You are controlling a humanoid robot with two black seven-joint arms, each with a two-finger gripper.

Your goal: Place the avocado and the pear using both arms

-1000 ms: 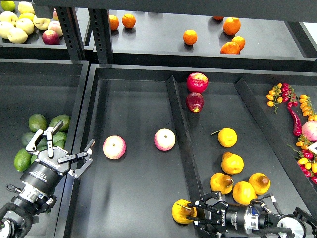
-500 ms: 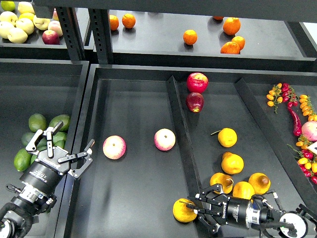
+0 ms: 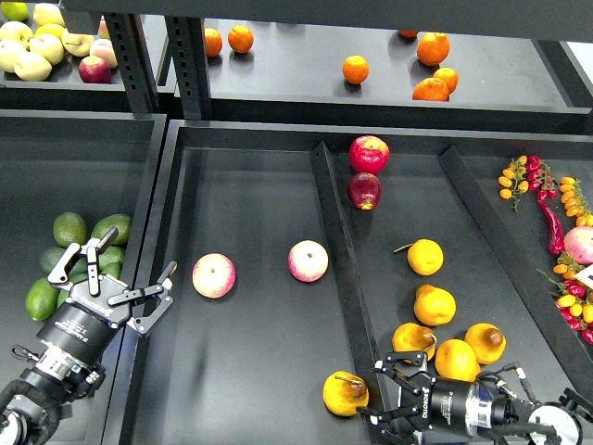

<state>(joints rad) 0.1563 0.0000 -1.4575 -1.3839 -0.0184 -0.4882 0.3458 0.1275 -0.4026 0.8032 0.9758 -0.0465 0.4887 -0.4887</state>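
Pulling back toward the near right corner, the right gripper [image 3: 387,400] has let go of the pear [image 3: 345,393]: a second ago its fingers wrapped the fruit, half a second ago they were spreading around it, and now they stand released, just beside the pear but no longer enclosing it. The pear sits on its own, stem up, in the wide middle compartment [image 3: 250,371] by the near edge, right against the divider [image 3: 338,260] that separates it from the bin holding the other pears [image 3: 435,304]. So it seems to have been moved across that divider, and I judge the pear half of the task done, provided this compartment is the intended spot.

The left gripper [image 3: 120,283] has not shifted across the three moments. It hangs with fingers spread, grasping nothing, over the wall between the left bin and the middle compartment, near the pile of avocados [image 3: 69,255] at the left edge. The avocado [image 3: 54,260], the darker one in that pile, lies partly hidden among the brighter green ones and looks untouched. Two pink-yellow apples [image 3: 214,275] lie well apart from both grippers in the middle compartment and have stayed put.

What remains, as I read it, is the left arm's share: reaching down into the pile, taking the dark avocado and setting it down.
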